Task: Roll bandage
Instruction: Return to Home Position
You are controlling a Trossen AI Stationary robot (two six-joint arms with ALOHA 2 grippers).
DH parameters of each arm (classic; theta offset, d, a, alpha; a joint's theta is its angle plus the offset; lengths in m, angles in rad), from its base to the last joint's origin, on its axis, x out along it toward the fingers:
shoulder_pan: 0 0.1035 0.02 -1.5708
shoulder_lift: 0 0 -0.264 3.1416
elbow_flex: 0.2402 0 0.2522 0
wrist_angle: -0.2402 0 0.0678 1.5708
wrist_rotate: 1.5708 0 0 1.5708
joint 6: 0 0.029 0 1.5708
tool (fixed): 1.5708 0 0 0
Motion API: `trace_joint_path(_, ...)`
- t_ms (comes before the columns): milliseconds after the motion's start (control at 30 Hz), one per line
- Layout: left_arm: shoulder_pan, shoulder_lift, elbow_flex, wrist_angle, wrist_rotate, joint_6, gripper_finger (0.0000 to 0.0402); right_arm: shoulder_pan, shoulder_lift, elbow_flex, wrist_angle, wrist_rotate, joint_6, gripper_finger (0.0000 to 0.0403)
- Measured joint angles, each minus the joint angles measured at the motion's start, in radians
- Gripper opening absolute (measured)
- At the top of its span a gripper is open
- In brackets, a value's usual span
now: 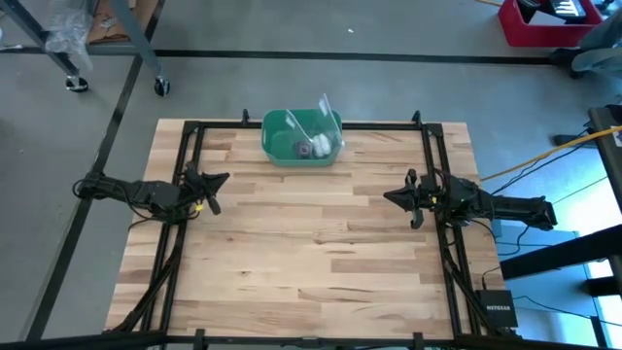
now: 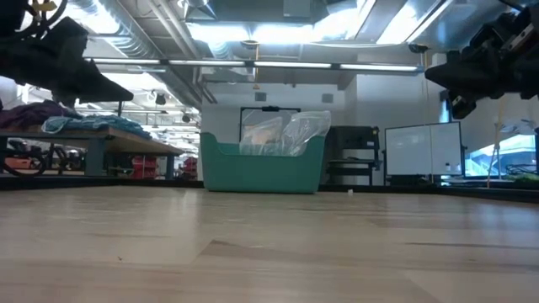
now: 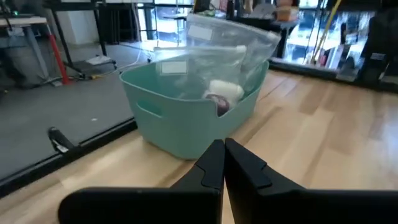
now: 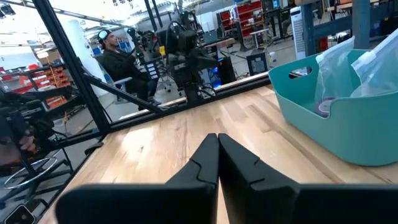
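Observation:
The bandage is a small purple roll lying in a green bin at the middle of the table's far edge. In the left wrist view the bandage shows partly, behind the bin's wall; in the right wrist view it shows through a clear bag. My left gripper hovers shut at the table's left side, pointing toward the middle, with nothing in it. My right gripper hovers shut at the right side, facing the left one, also holding nothing.
A small white roll and two clear plastic bags share the bin with the bandage. A black frame runs along the table's edges. Bare wood lies between the arms. A person sits beyond the table.

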Motion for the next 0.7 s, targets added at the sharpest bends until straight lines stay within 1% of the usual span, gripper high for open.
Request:
trace_joint_path(100,0.000,0.002,-0.002,0.018,0.003,-0.048,0.0003,0.000,0.000,0.000,-0.002,0.000,0.000,0.0012)
trace_joint_path(133,-0.001,0.001,-0.003,0.021,0.030,-0.035,0.0003,0.000,0.000,0.000,-0.002,0.000,0.000,0.0012)
trace_joint_path(233,-0.003,-0.001,-0.007,0.040,0.243,0.085,0.0003,0.000,0.000,-0.001,-0.001,0.000,0.001,0.0012)
trace_joint_path(433,0.000,-0.005,-0.011,0.101,0.520,0.188,0.0003,0.000,0.000,-0.001,0.001,0.000,0.002,0.0012)
trace_joint_path(500,0.000,-0.005,-0.011,0.111,0.557,0.214,0.0003,0.000,0.000,-0.001,0.002,0.001,0.003,0.0012)
trace_joint_path(600,0.012,-0.004,-0.021,0.114,0.562,0.198,0.0003,0.000,0.000,-0.001,0.004,0.001,0.003,0.0012)
trace_joint_path(700,0.026,-0.005,-0.027,0.138,0.621,0.213,0.0003,0.000,0.000,-0.001,0.003,0.001,0.003,0.0012)
